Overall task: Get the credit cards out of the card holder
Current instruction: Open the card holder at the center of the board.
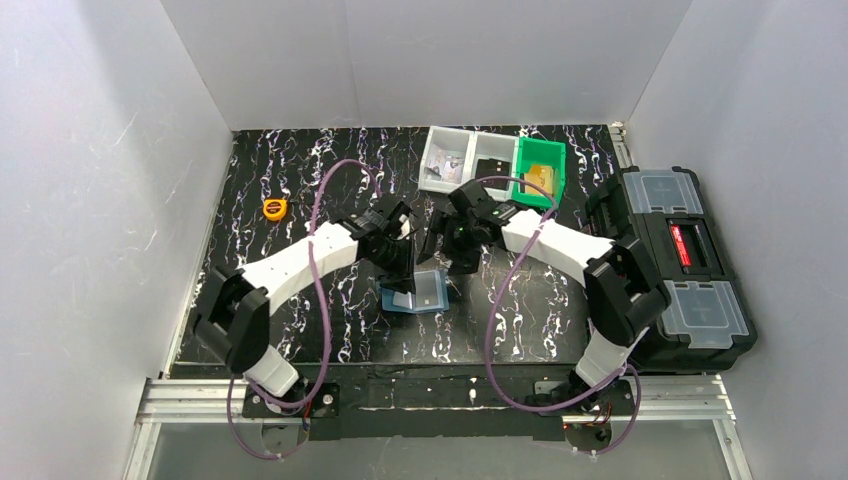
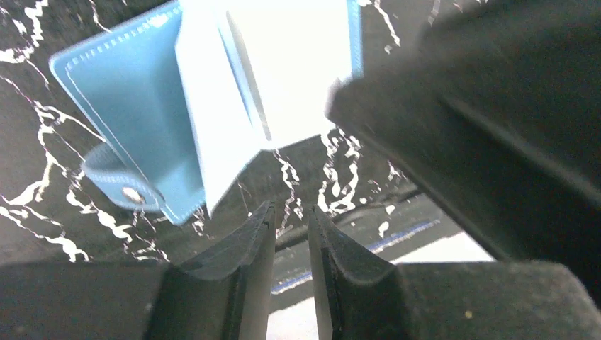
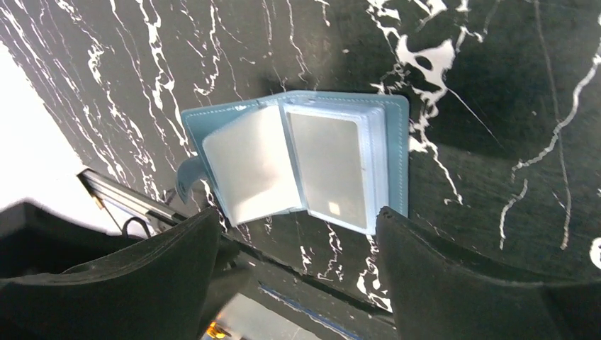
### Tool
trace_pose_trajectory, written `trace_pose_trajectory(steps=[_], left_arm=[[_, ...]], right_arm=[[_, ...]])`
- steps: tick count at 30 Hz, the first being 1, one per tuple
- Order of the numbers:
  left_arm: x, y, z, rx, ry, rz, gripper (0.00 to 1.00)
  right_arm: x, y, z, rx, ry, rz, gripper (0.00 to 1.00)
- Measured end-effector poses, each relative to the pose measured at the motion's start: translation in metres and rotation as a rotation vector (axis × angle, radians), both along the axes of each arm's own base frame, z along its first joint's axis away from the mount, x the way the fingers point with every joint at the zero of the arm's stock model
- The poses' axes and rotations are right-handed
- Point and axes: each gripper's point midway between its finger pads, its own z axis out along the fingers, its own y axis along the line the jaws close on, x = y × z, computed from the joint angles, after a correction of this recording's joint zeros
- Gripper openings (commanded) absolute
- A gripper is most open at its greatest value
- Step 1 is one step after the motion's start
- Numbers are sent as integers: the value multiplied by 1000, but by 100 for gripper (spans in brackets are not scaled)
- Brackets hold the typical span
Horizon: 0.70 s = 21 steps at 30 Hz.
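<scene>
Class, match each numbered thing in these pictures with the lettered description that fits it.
1 card holder
2 right gripper
3 tape measure
4 toolbox

A orange, near the left edge of the table
B lying open on the table
C jaws wide apart, holding nothing
D black, along the table's right side

Pairs: 1-B, 2-C, 3-A, 4-D

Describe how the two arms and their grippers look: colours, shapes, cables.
Both the left arm and right arm have white links between chunky black joint housings. A purple cable loops along each. The left gripper and right gripper have matte black, tapering fingers. No markings are visible.
</scene>
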Motion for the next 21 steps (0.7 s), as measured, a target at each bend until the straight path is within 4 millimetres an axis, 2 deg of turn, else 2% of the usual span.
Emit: trace_pose_trajectory(steps=[3,8,11,15,21], left_arm=[[8,0,-18,61,8,3,20],[24,7,-41,160,-6,14,16],[29,14,-51,211,-19,20,14],[34,21,-57,253,-37,29,11],[32,32,-67,286,-32,36,9]], right_arm=[[-5,-9,1,1,-10,-11,72],[-24,-21,-20,-34,30,-1,43],[-31,-26,-28,-53,53,-1,30],[-32,-24,-28,-52,48,9,22],[-38,-17,-35,-68,56,44,18]])
